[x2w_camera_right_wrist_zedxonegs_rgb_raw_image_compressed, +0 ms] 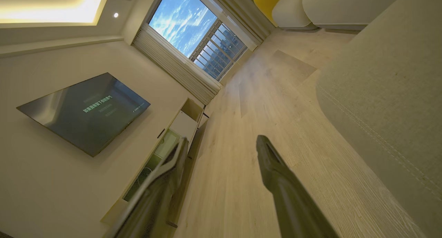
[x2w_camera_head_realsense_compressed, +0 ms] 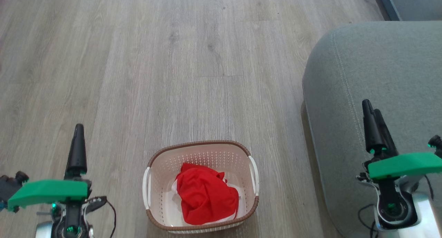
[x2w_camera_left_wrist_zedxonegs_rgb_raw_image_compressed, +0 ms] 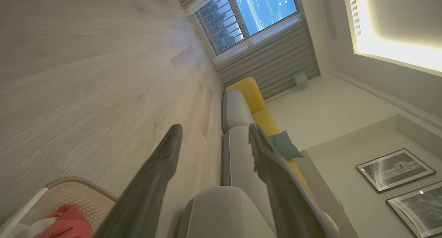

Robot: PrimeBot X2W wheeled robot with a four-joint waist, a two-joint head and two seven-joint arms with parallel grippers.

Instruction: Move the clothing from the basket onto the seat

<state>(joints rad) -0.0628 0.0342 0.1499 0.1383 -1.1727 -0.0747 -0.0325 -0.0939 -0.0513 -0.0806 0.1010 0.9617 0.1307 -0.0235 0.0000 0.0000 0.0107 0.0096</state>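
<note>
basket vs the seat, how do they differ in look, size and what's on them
Material: the basket is cream perforated plastic with a brown rim, while the seat is grey-green fabric with a pale stitched seam.
Size: the basket is much smaller than the seat.
Contents: the basket holds the red clothing, and none lies on the seat's visible part.
Shared: both have rounded corners.
</note>
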